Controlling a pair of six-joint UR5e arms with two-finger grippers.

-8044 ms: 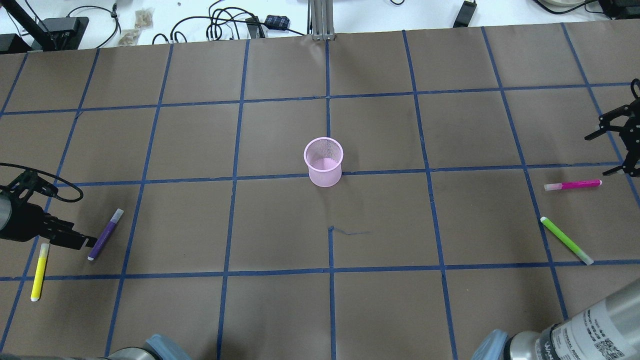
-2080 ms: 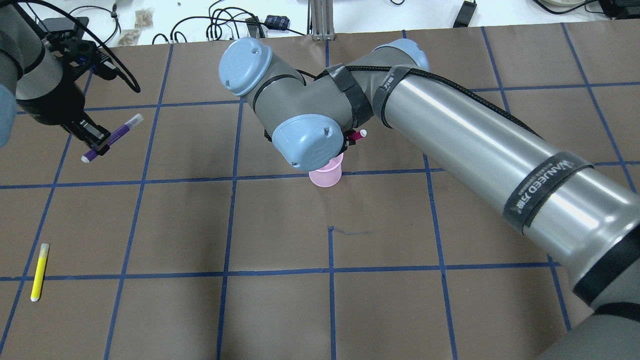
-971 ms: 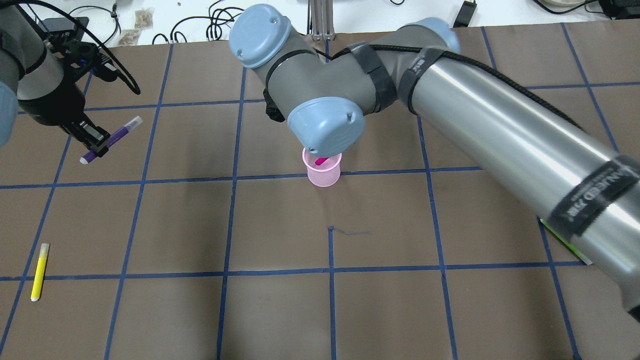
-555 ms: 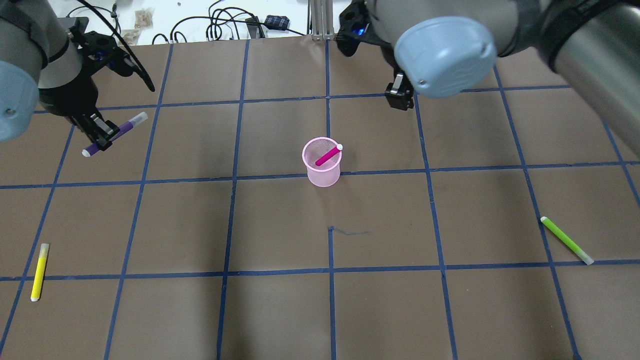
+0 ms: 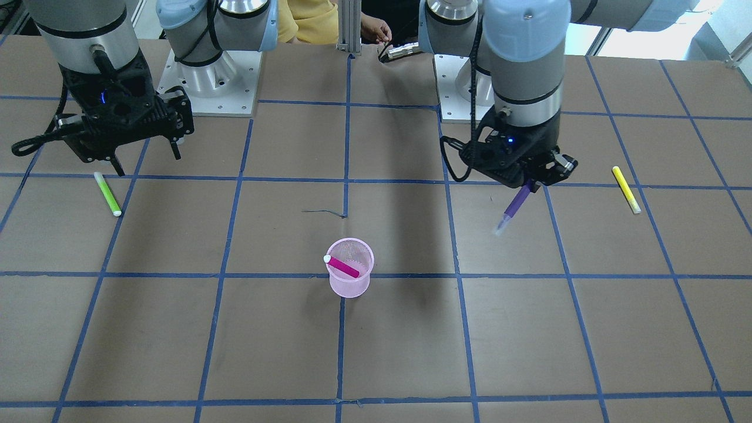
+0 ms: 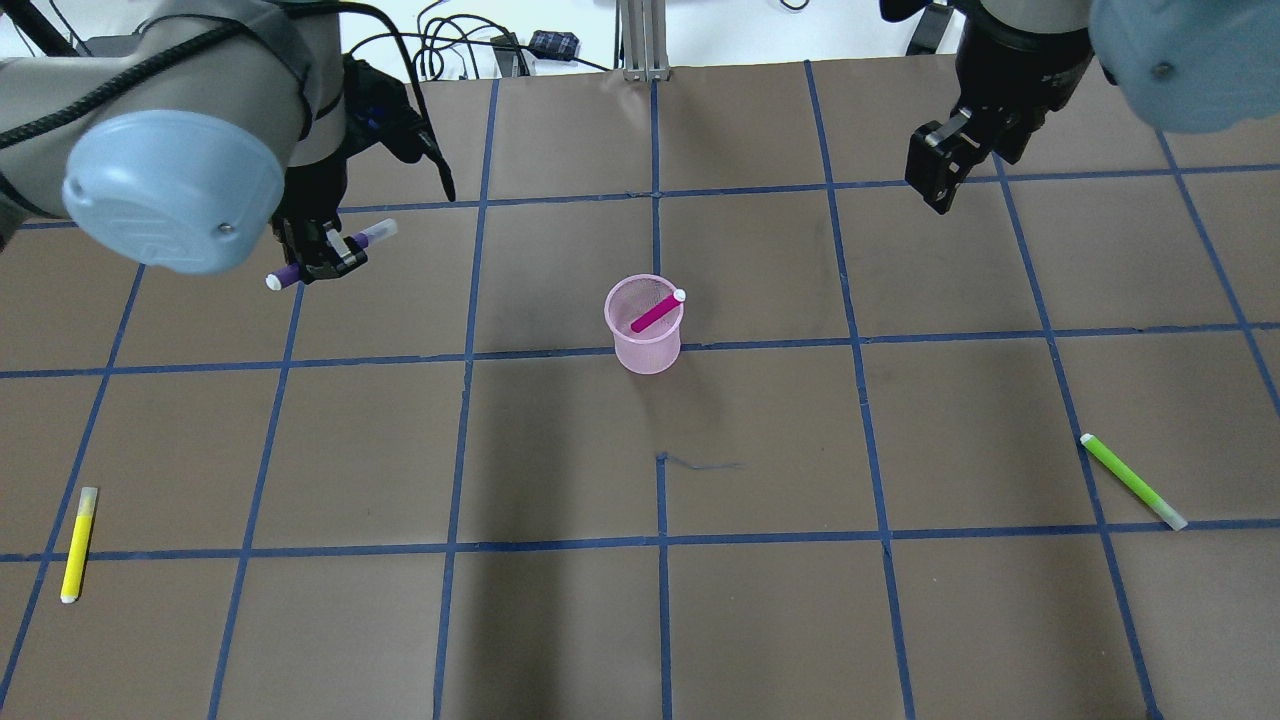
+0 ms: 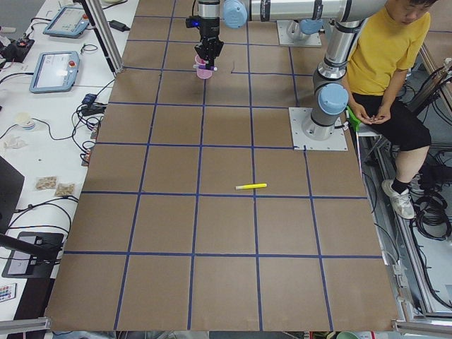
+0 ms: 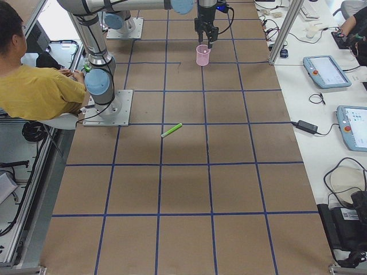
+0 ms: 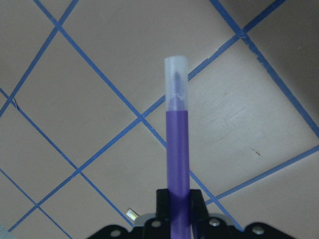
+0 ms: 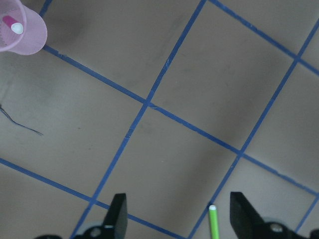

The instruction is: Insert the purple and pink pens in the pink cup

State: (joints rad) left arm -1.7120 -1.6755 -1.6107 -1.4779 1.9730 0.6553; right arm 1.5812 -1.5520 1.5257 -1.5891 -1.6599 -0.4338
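The pink mesh cup (image 6: 645, 335) stands upright at the table's middle, also in the front view (image 5: 350, 282) and the right wrist view (image 10: 30, 37). The pink pen (image 6: 657, 312) leans inside it, white end on the rim (image 5: 342, 267). My left gripper (image 6: 325, 255) is shut on the purple pen (image 6: 375, 234) and holds it above the table, left of the cup and apart from it; the pen's clear cap points away from the fingers (image 9: 178, 144). My right gripper (image 6: 940, 175) is open and empty, raised at the back right (image 10: 180, 214).
A green pen (image 6: 1132, 480) lies on the table at the front right, also in the right wrist view (image 10: 214, 221). A yellow pen (image 6: 78, 545) lies at the front left. Blue tape lines grid the brown table. A person (image 7: 385, 63) sits by the robot's bases.
My right gripper let go of the pink pen into the cup and pulled away to the back right. My left gripper carried the purple pen rightward, closer to the cup.
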